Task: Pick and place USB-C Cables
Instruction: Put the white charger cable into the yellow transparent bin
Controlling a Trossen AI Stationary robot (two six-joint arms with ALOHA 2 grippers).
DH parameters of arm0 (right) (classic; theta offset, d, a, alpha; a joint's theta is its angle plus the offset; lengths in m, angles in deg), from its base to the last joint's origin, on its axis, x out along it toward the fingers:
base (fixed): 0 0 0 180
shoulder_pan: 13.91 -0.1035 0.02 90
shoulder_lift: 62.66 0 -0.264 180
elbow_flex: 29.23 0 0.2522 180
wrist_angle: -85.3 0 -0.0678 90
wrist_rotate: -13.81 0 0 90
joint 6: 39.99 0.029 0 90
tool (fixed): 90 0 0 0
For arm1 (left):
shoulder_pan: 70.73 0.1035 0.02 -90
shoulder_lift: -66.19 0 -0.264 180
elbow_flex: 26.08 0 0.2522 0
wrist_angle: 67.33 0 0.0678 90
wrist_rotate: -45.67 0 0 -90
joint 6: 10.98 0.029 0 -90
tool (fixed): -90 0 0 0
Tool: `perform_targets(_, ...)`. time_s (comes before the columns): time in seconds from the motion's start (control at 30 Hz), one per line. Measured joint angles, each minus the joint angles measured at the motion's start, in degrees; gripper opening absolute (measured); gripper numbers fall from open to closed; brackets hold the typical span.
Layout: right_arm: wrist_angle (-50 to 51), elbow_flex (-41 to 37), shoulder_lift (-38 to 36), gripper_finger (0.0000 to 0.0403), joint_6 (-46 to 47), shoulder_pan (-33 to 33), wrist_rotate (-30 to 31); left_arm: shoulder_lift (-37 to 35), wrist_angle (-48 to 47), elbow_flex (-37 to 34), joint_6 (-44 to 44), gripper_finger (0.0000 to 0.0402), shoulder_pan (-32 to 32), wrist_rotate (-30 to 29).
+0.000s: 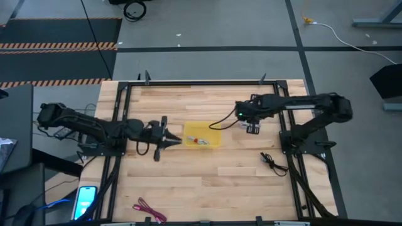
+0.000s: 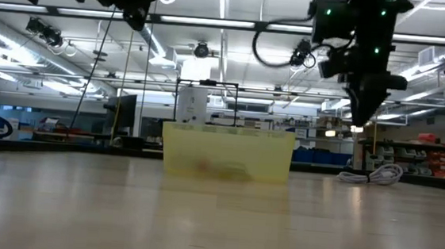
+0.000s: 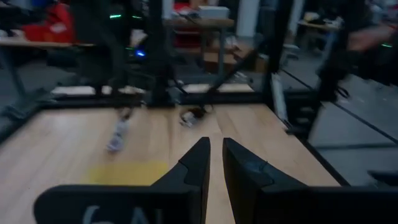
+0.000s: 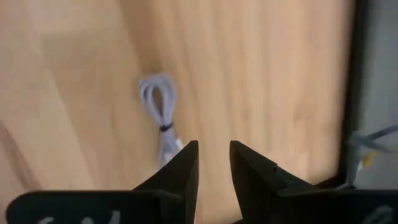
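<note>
A pale grey cable bundle [image 4: 160, 115] lies flat on the wood right under my right gripper [image 4: 214, 152], which hangs above the table [image 1: 253, 129] right of the yellow tray [image 1: 202, 137], fingers nearly together. The low view shows this bundle [image 2: 371, 174] on the table below that gripper [image 2: 361, 119]. A black cable [image 1: 271, 162] lies near the right frame. The magenta-red cable [image 1: 149, 210] sits at the near edge. A pale bundle with a red spot [image 1: 200, 141] lies in the tray. My left gripper [image 1: 174, 141] is shut, just left of the tray, pointing right.
A dark metal frame [image 1: 119, 125] runs around the work area on the wooden table. A phone [image 1: 86, 199] lies on the table's near left corner. A long white cord with a yellow plug [image 1: 326, 28] is on the floor beyond. Open wood lies between the tray and the near edge.
</note>
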Motion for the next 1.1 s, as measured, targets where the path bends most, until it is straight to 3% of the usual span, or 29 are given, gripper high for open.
perform_targets(0.33, -1.35, 0.00, 2.94, 0.0098, 3.44, -0.25, -5.31, -1.31, -0.90, -3.30, 1.98, 0.0050, -5.23, -0.24)
perform_targets(0.6, -1.15, 0.02, -0.35, 0.0098, 7.13, -2.78, -5.52, -1.29, -10.51, -3.41, 0.36, 0.0050, -8.88, -3.24)
perform_targets(1.1, -1.59, 0.02, -0.59, 0.0098, 4.72, -2.05, -5.12, -1.16, -7.44, -3.41, 1.43, 0.0050, -14.07, -10.28)
